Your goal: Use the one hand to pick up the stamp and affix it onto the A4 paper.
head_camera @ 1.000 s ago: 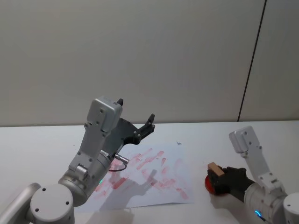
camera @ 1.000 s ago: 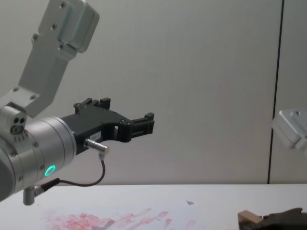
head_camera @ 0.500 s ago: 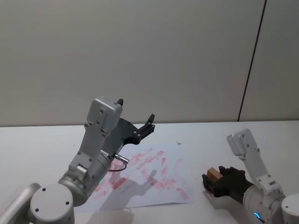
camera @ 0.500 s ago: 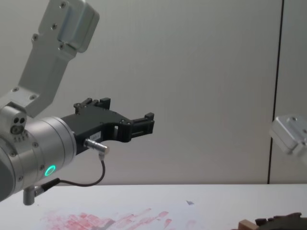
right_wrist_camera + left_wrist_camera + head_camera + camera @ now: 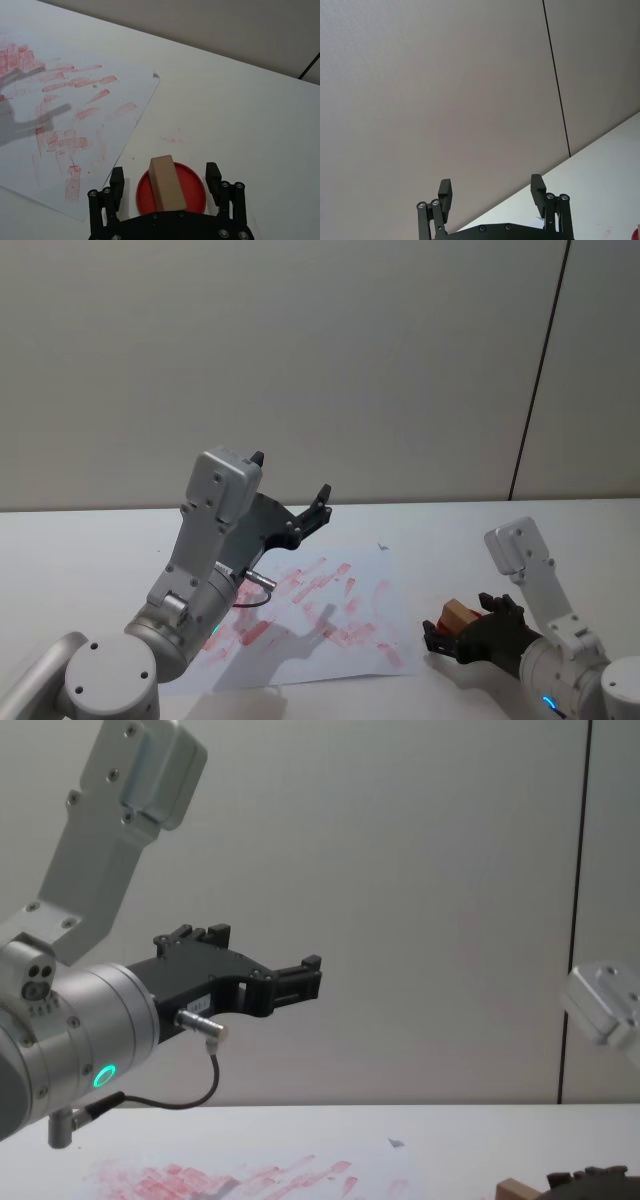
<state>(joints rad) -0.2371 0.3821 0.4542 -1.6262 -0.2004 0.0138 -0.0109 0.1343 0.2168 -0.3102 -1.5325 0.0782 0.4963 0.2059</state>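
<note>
White tabletop (image 5: 260, 115) carries everything under a plain grey wall. Between the spread jaws of the right gripper (image 5: 165, 182), touched by neither finger, the stamp (image 5: 167, 183) lies on a red ink pad (image 5: 192, 182), its long axis running along the jaws' reach, pointing away from the palm. To grip well, centre, then close across the narrow sides. Beside the pad lies the A4 paper (image 5: 75, 115). Raised above it, the left gripper (image 5: 290, 510) idles, jaws apart.
</note>
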